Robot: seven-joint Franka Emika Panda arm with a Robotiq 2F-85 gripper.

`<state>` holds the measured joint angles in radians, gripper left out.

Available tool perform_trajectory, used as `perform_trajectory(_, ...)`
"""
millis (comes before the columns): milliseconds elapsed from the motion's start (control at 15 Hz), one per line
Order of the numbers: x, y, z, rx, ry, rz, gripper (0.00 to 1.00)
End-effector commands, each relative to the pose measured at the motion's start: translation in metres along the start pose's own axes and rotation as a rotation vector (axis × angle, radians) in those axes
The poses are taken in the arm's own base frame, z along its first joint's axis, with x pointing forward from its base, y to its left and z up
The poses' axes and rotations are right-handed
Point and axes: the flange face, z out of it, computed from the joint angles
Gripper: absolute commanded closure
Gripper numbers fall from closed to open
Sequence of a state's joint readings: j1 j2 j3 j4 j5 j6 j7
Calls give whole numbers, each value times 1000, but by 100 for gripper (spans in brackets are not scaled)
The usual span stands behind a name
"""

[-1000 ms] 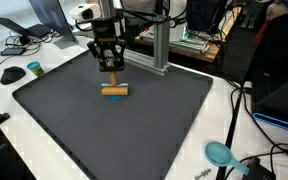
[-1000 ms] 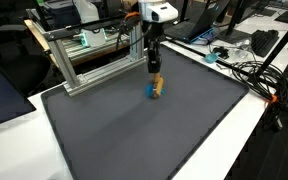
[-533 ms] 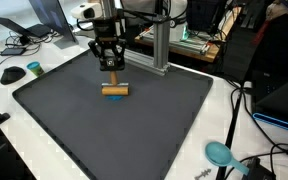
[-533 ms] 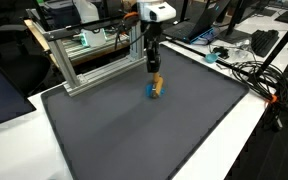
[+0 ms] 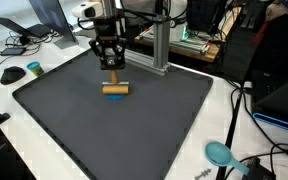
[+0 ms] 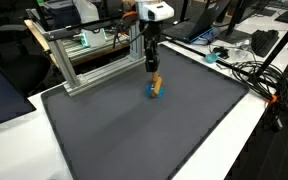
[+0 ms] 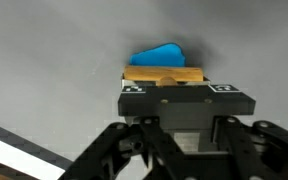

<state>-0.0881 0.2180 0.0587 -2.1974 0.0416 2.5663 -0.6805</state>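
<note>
One wooden roller carries most of the risk. Its handle sits clenched between the fingertips of the hand [image 5: 110,67], which hangs above the dark mat [image 5: 154,125] on the bench [image 5: 219,112]. In the wrist view the handle stands between the pads, so the grip looks to be on the handle only. The wider part of the roller is almost under the hand, with a blue piece [image 7: 160,54] touching it; whether the blue one is beneath it or beside it I cannot tell.

A shallow hold like this could let the roller twist or slip out on a sharp move. A fall from that height would likely strike the blue piece and knock it off line. A straight descent risks the same, since the roller would press on the blue piece and shove it across the mat. The held roller also hides much of what lies under it from the wrist camera, so misjudged alignment is a real hazard. The metal frame [image 5: 159,45] stands close behind the arm, and a wide swing could clip it
</note>
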Motion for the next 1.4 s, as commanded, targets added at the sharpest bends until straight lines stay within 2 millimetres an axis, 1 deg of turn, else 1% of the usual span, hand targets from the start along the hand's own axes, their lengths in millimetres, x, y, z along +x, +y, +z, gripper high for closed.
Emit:
perform_trajectory(0,-38,-17,43,91,-119,-13,78)
perform_trajectory(1333,-47,-15,42,116,-103,-55,78)
